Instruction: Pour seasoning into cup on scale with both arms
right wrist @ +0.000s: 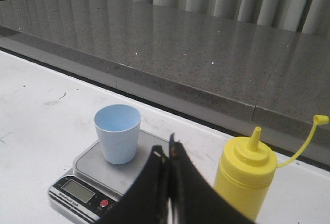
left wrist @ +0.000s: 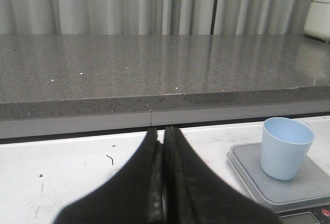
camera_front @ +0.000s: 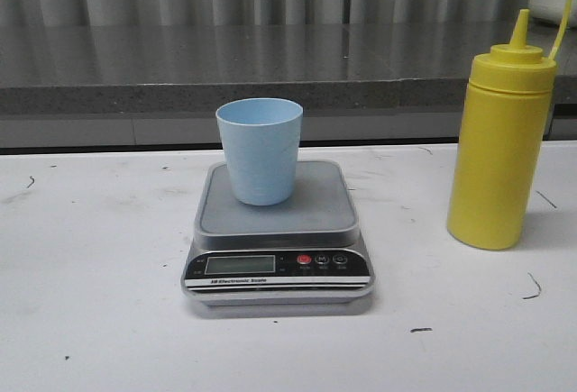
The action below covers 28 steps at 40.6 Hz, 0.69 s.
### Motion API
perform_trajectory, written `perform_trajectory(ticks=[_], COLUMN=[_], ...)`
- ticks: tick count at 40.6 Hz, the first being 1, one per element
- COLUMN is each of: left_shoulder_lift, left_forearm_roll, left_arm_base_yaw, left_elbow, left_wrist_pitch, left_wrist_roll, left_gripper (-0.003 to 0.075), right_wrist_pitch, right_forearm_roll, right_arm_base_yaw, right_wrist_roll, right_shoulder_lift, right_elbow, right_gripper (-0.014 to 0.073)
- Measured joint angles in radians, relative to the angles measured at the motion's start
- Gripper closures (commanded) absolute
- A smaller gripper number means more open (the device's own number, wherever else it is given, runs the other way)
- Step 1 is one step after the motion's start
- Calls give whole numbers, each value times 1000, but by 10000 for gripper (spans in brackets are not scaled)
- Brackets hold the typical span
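Observation:
The pale blue cup [camera_front: 260,150] stands upright and empty on the grey platform of the scale [camera_front: 311,210] at the table's middle. The yellow seasoning bottle [camera_front: 500,144] stands upright to the right of the scale, its cap off and hanging on its tether. Neither gripper shows in the front view. My left gripper [left wrist: 160,131] is shut and empty, left of the scale [left wrist: 246,168] and cup [left wrist: 285,148]. My right gripper [right wrist: 166,149] is shut and empty, above the table between the cup [right wrist: 117,133] and the bottle [right wrist: 246,176].
A grey stone counter [camera_front: 270,63] runs along the back of the white table [camera_front: 90,257], with pale curtains behind it. A white object [left wrist: 320,19] stands on the counter at the far right.

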State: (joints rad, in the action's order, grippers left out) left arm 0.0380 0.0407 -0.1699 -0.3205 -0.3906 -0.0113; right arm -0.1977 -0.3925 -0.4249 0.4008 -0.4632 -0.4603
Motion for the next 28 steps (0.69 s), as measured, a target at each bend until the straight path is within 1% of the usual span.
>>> perform_trajectory(ticks=[28], left_shoulder_lift=[-12], left_forearm_roll=[0], left_arm_base_yaw=[3], left_elbow=[18], left_wrist_pitch=[14], left_wrist_roll=[0], left_gripper=[740], right_wrist_pitch=[0], right_forearm_roll=[0], right_arm_base_yaw=[0], right_wrist_roll=[2], right_shoulder_lift=[0], right_elbow=[0], right_gripper=[705])
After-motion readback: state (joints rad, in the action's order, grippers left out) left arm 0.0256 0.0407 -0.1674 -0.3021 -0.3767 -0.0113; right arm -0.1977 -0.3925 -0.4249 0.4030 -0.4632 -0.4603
